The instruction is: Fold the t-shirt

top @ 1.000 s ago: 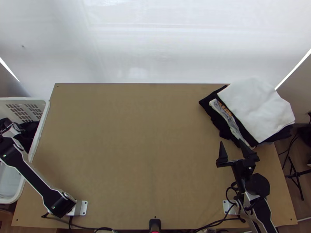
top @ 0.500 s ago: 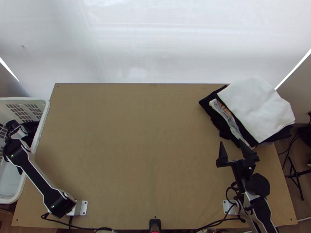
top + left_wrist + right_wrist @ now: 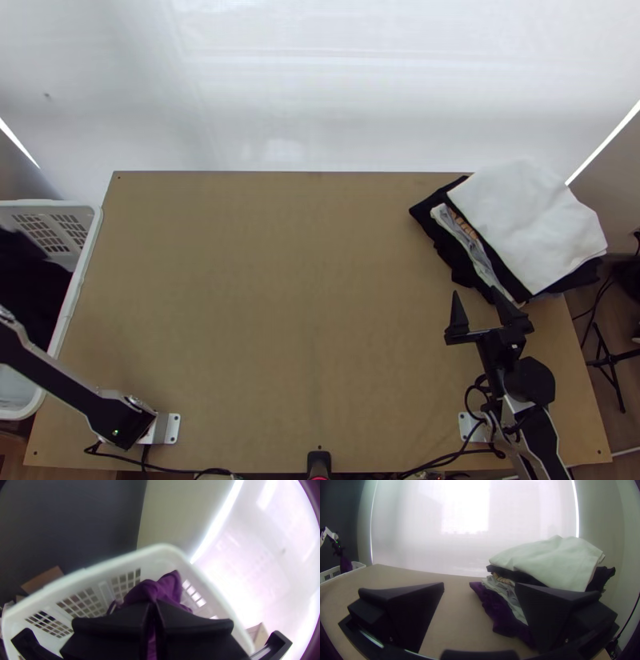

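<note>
Standing wide open near the right of the table (image 3: pixel 296 304), the right claw (image 3: pixel 475 291) is holding nothing, its two fingers pointing toward the far side. From the near left, the left arm (image 3: pixel 64 380) is extending over the white basket (image 3: pixel 86 256), the top view's edge cutting off both arm and basket. The left claw (image 3: pixel 153 605) is closing its fingers tightly on a bunched purple t-shirt (image 3: pixel 161 588) above the basket. The fingers are hiding the gripped part, so which part it is, I cannot tell. The shirt is hanging down toward the basket, its long axis running roughly upright; collar, sleeves and hem are getting lost in the folds, so which end is pointing down is unclear. At the far right, a stack of clothes (image 3: pixel 532 228) is lying with a white piece on top, largely covering the darker and grey ones. Beyond the table, a pale screen (image 3: pixel 320 96) is hanging.
</note>
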